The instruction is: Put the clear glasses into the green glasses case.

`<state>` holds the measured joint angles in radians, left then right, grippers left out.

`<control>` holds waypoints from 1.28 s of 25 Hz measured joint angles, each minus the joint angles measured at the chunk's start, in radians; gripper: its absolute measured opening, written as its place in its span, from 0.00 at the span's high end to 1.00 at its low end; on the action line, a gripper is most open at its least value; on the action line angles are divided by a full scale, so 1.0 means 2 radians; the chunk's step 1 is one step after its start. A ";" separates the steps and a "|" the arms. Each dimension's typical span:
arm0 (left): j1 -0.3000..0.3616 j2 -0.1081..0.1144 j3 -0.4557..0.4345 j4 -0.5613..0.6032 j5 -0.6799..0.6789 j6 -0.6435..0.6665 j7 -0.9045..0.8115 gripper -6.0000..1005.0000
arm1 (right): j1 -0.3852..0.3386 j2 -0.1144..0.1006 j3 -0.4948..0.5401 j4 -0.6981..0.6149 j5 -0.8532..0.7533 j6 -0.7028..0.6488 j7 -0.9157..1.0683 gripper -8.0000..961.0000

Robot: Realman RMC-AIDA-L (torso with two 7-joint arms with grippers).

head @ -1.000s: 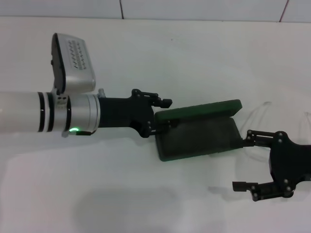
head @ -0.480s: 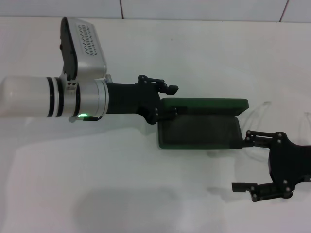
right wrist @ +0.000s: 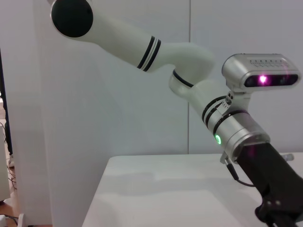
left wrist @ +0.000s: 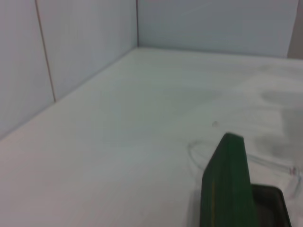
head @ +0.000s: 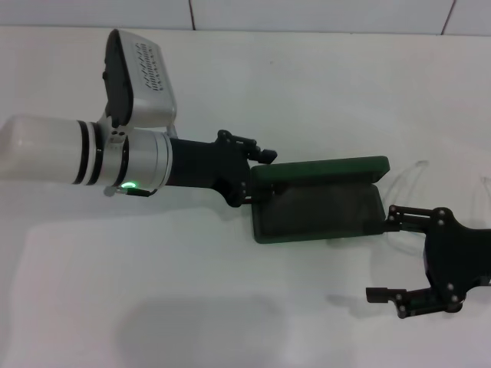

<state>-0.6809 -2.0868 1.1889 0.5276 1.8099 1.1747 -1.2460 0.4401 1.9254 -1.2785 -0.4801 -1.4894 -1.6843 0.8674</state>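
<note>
Here the green glasses case [head: 318,201] lies open near the middle of the white worktop [head: 253,84], its dark tray flat and its lid raised along the far edge. The left gripper [head: 257,176] reaches in from the left side and sits at the case's left end; one black finger passes just above the lid's corner and the other meets the end of the tray, so the jaws look set about that corner, though I cannot tell whether they actually pinch it. From the left wrist camera the lid [left wrist: 227,182] stands on edge in the foreground with a strip of the dark interior beside it. The clear glasses [head: 406,178] rest on the worktop just beyond the case's right end, outside it, faint and see-through, one thin arm curving up past the lid's corner. The right gripper [head: 387,257] hovers low at the right side, near the case's right end, its jaws wide apart and holding nothing.
</note>
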 joint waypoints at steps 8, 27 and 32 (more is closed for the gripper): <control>-0.004 0.001 0.031 0.039 0.045 0.019 -0.082 0.48 | 0.002 -0.001 0.001 0.000 -0.003 0.000 -0.003 0.11; 0.012 0.000 0.031 0.105 0.046 0.037 -0.098 0.47 | 0.001 0.000 0.000 0.000 -0.005 0.000 -0.004 0.11; 0.000 -0.001 0.038 0.104 0.046 0.034 -0.094 0.47 | 0.001 0.001 -0.001 0.000 -0.005 0.000 -0.005 0.11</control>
<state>-0.6813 -2.0890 1.2640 0.7365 1.9012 1.2429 -1.4330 0.4424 1.9267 -1.2807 -0.4801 -1.4988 -1.6843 0.8578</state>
